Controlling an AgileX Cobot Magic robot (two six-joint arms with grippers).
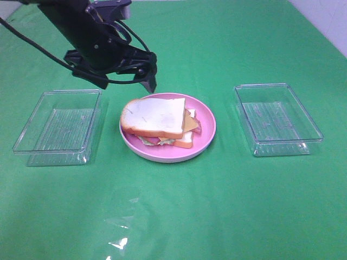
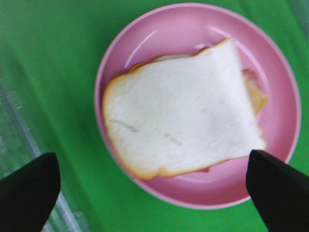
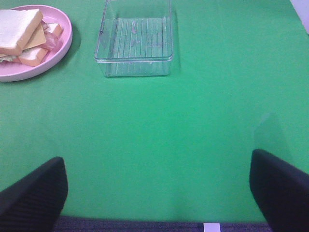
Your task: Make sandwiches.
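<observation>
The sandwiches are one stack (image 1: 156, 120) on a round pink plate (image 1: 207, 138) at the table's middle: a white bread slice on top, orange cheese, pink bacon and green lettuce peeking out below, more bread underneath. My left gripper (image 1: 126, 81) hovers just behind and above the plate, open, with nothing in it. In the left wrist view the top slice (image 2: 183, 111) lies under the open gripper (image 2: 152, 164), whose black fingers (image 2: 29, 193) stand wide apart. My right gripper (image 3: 157, 186) is open over bare cloth, far from the stack (image 3: 21, 34).
A clear plastic tray (image 1: 59, 127) stands left of the plate and another clear tray (image 1: 276, 119) stands right of it; both hold nothing. The right tray (image 3: 135, 38) also shows in the right wrist view. Green cloth covers the table.
</observation>
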